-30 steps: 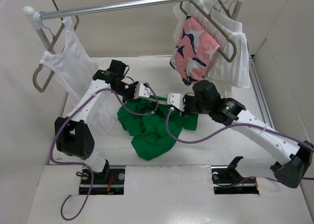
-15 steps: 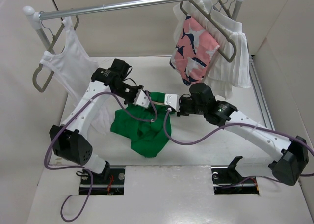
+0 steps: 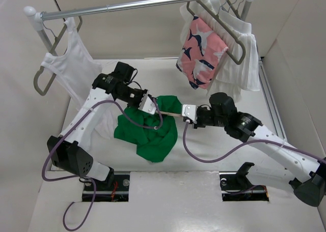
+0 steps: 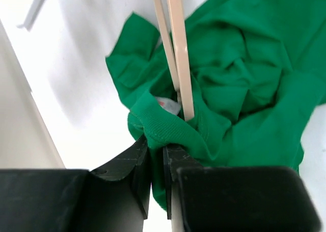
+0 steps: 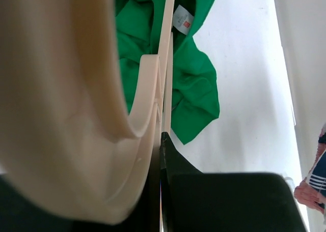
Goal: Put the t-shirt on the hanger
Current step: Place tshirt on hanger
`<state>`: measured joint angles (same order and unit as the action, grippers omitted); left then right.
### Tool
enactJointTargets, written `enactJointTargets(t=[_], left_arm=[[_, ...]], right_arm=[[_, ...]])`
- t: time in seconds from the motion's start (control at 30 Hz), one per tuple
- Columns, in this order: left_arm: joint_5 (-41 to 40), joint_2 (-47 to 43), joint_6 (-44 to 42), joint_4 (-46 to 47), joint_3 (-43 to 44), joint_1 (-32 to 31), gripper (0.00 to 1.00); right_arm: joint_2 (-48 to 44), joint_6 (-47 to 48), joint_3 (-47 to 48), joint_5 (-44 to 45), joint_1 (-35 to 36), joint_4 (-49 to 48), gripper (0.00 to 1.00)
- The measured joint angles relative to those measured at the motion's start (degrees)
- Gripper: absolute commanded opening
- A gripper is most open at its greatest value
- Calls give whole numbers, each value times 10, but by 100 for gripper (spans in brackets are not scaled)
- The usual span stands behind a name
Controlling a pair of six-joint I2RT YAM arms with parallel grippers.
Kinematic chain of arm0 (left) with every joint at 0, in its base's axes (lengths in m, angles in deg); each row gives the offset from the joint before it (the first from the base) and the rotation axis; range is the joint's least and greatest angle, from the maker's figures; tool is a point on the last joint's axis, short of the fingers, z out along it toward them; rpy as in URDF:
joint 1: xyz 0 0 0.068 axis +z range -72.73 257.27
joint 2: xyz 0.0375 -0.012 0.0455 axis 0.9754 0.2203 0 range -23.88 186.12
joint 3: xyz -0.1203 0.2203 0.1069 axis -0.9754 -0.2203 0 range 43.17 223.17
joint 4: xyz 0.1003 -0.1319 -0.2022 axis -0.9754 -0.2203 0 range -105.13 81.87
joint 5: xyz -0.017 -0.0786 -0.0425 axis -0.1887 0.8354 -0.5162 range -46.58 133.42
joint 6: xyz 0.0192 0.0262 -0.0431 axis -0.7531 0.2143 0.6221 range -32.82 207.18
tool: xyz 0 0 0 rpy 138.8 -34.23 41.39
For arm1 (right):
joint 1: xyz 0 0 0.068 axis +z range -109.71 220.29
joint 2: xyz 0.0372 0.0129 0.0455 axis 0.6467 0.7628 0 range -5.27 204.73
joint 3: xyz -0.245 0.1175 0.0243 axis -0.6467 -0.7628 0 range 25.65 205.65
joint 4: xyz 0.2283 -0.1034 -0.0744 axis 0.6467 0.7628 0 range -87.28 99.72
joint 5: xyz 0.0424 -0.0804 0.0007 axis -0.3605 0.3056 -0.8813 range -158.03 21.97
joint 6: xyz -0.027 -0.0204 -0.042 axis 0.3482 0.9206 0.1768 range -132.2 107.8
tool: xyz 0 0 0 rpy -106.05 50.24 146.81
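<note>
T-shirt (image 4: pixel 244 89) collar in left fingers (image 4: pixel 138 166), hanger (image 4: pixel 181 64) in right fingers (image 5: pixel 173 161), arms (image 3: pixel 89 110) slightly farther apart.

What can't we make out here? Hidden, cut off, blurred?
1. Left wrist: the hanger runs under the t-shirt collar, so how far in it goes is hidden.
2. Left wrist: collar fabric bunches over the left gripper, so whether it is pinched is unclear.
3. Right wrist: the hanger, held by the right gripper, is a close blur filling the left half.
4. Right wrist: the neck label print is too small to read.
</note>
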<state>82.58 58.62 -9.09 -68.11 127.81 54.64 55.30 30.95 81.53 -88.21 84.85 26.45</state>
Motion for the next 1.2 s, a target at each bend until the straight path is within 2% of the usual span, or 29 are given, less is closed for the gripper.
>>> enactJointTargets(t=[0.2, 0.37, 0.4, 0.43, 0.53, 0.57, 0.8, 1.1, 1.2], left_arm=[[38, 0, 4, -8, 6, -34, 5], [68, 0, 29, -14, 12, -59, 5], [70, 0, 37, -13, 13, -61, 8], [73, 0, 50, -10, 14, -62, 18], [71, 0, 100, 13, 12, -65, 23], [68, 0, 115, 22, 9, -66, 31], [27, -3, 207, 109, -49, -66, 36], [13, -29, 237, 194, -109, -65, 35], [9, -31, 232, 216, -133, -64, 45]], right_arm=[[12, -11, -4, 11, 0, -20, 0], [24, -22, -5, 35, 2, -43, 0], [26, -23, -5, 38, 2, -47, 0], [26, -24, -5, 41, 2, -50, 0], [29, -25, -5, 46, 2, -57, 0], [29, -25, -5, 47, 2, -59, 0], [24, -25, -12, 46, -1, -73, 0], [24, -25, -16, 38, -3, -73, 0], [19, -25, -16, 29, -3, -75, 0]])
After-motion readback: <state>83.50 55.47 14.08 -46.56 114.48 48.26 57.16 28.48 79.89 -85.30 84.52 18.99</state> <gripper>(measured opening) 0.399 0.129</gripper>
